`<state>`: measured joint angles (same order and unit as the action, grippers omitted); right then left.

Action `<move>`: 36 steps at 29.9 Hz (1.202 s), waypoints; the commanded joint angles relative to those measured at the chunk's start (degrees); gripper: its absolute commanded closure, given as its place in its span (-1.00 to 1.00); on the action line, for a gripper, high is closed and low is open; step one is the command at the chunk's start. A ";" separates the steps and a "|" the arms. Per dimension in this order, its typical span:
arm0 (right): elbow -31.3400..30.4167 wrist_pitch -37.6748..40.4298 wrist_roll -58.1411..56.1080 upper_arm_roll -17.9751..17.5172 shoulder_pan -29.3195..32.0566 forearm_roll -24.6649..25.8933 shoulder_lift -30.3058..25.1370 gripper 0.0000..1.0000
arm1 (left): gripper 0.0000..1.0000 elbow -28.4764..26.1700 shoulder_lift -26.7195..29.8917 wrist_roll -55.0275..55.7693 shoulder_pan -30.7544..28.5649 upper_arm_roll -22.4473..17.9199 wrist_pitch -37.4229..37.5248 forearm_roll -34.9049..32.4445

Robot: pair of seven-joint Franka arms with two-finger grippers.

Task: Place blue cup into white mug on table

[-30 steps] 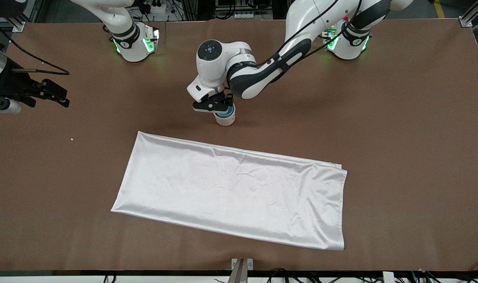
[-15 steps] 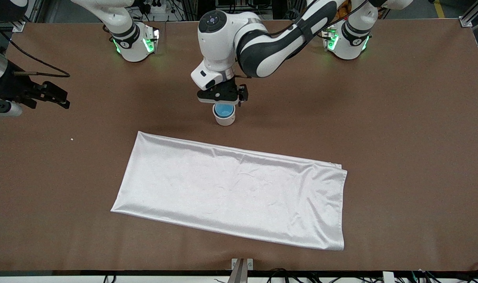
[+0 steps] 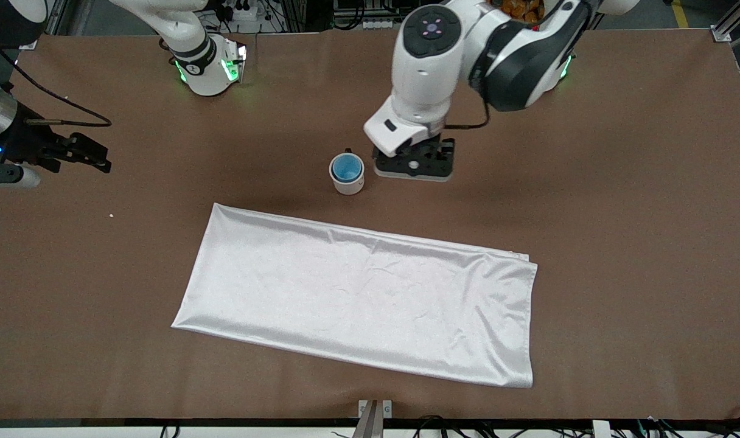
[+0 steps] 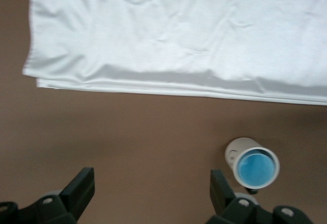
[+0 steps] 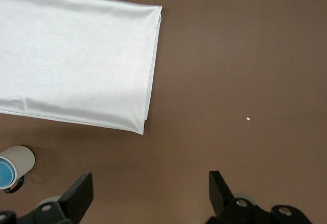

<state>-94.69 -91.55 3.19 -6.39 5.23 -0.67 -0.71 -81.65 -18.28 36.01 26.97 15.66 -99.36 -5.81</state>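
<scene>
A: The cup (image 3: 346, 167) is sitting inside the mug (image 3: 347, 178) on the counter (image 3: 619, 182), farther from the camera than the cloth (image 3: 358, 301). Anything left?

B: Only clearing off. The left gripper (image 3: 414, 165) is hanging beside the mug, fingers (image 4: 82, 189) spread, empty; it's already well up and swinging aside, sparing the handle.

A: The right gripper (image 3: 72, 152)?

B: Waiting at its counter end, open too. Brown matte surface, plenty of room.

A robotics lab is showing itself here: two white arm bases (image 3: 209, 64) are glowing green along the brown table (image 3: 638, 201), with cables and aluminium framing (image 3: 732, 21) crowding just past the table's edge.
</scene>
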 commanded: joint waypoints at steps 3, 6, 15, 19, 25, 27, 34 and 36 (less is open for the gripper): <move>2.05 0.58 -4.50 0.15 1.27 1.90 0.53 -1.00 | -1.00 -2.55 5.80 -2.79 0.62 -6.78 4.35 1.68; 2.05 0.76 -6.00 0.15 2.67 1.81 0.53 -1.00 | -1.00 -2.73 6.94 -2.88 0.27 -9.15 4.35 1.68; 2.05 1.37 -6.35 0.15 3.64 1.73 0.45 -1.00 | -1.00 -5.80 11.68 -4.46 -1.22 -15.92 4.35 1.68; 1.96 1.37 -6.35 0.15 3.56 1.64 0.53 -1.00 | -1.00 -9.22 14.76 -4.46 -1.84 -18.65 4.18 2.55; 1.96 1.37 -6.27 0.06 3.29 1.64 0.53 -1.00 | -1.00 -12.92 18.45 -10.50 -1.93 -24.44 4.26 6.42; 2.05 1.37 -5.92 0.06 3.29 1.29 0.53 -1.00 | -1.00 -14.06 19.77 -15.34 -1.93 -26.38 4.26 6.86; 1.79 1.64 -6.09 0.06 3.29 1.02 0.62 -1.00 | -1.00 -14.50 21.09 -19.75 -2.63 -28.32 4.79 6.16; 1.79 1.55 -6.18 0.06 3.29 0.93 0.79 -1.00 | -1.00 -14.50 21.62 -19.75 -2.72 -28.32 5.31 5.73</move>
<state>-93.98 -90.80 -2.57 -6.06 8.36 0.32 -0.68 -94.50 0.83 17.43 24.01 -12.69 -94.85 -0.34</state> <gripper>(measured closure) 0.000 0.000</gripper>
